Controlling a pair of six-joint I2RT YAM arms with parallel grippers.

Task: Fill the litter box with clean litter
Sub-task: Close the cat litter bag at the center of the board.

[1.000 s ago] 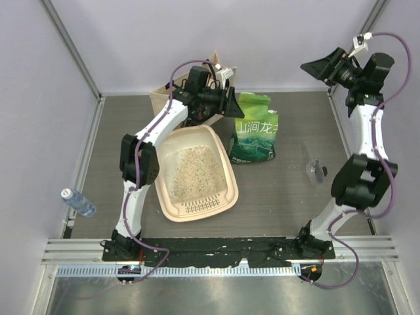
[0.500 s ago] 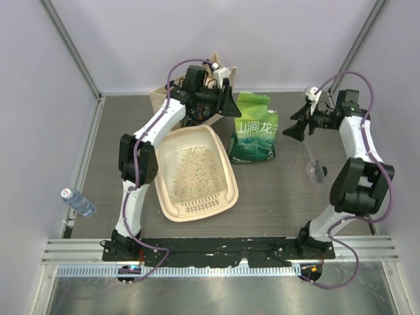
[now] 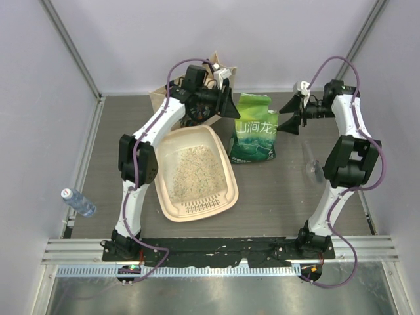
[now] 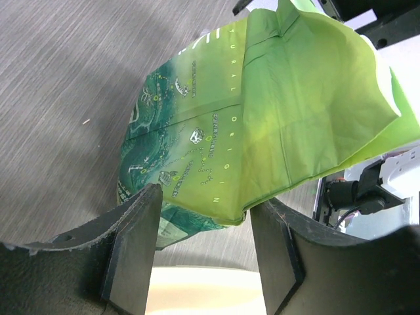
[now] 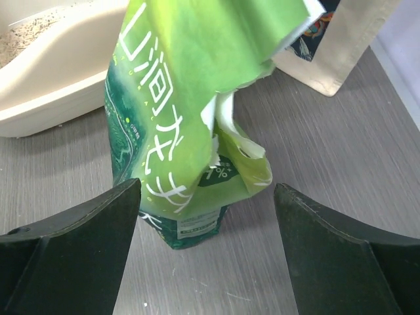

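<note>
The right tool (image 3: 284,125) has swung in from the surface's far right corner, wide open beside the green bag (image 3: 256,131). The left tool (image 3: 231,104) is half open, empty.

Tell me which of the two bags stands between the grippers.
The green bag with white characters, beside the litter box; the beige tote sits farther back, by the wall.

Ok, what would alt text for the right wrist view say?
A green bag stands upright on the grey table, framed by the right hand's open black fingers. The cream litter box, holding litter, shows at upper left.
</note>
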